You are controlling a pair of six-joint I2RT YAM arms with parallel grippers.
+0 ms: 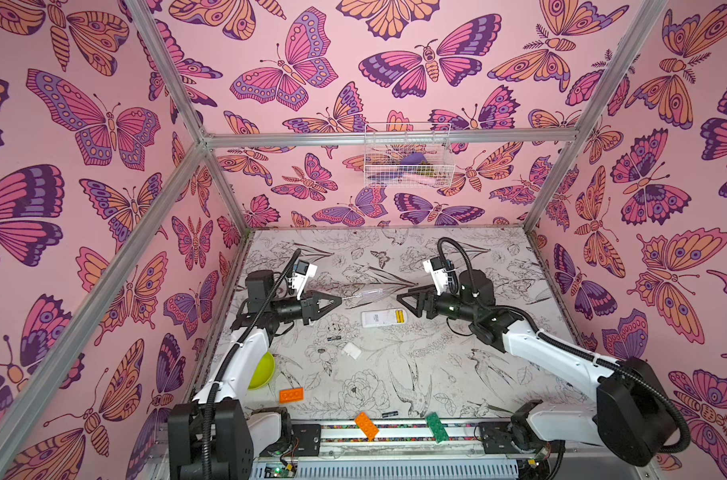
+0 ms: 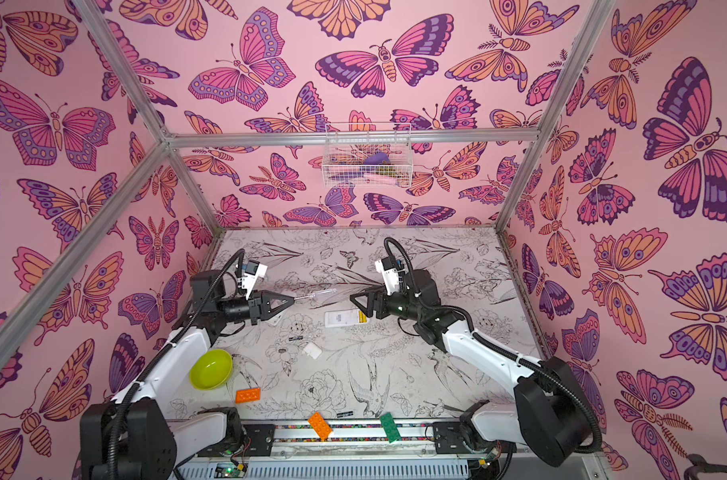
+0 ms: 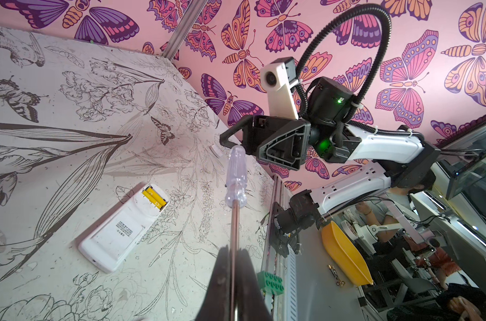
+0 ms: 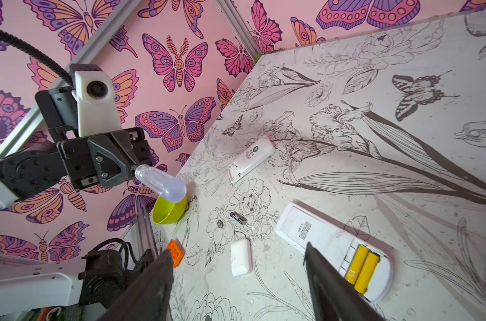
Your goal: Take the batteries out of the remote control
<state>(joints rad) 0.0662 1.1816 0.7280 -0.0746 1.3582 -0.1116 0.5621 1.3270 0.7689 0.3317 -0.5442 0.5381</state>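
Beneath the right tool (image 1: pixel 406 303), whose jaws stand wide apart with nothing between them, the white remote (image 4: pixel 319 236) lies back-up on the desk (image 4: pixel 419 278). Its cover is off and the two yellow batteries (image 4: pixel 361 266) sit side by side in the open compartment. The left tool (image 1: pixel 337 300) is clamped tight on the metal shaft of a clear-handled screwdriver (image 3: pixel 235 191), held clear of the desk with the handle pointing toward the right tool.

Between the two tools, one black battery (image 4: pixel 238 217) lies loose on the desk near the small white cover (image 4: pixel 241 257). A second remote (image 4: pixel 250 159) lies close by the left tool. A small dark cylinder (image 1: pixel 389 414), well back from both tools at the desk's near edge, may be the other black one.

The step in hand looks like getting the yellow pair out, so the job seems roughly half done. With the screwdriver gripped by its shaft, the next move probably calls for the right tool to take the handle, or for a re-grip that frees the blade. The blade would then lever under one battery's end while the remote is kept from sliding.
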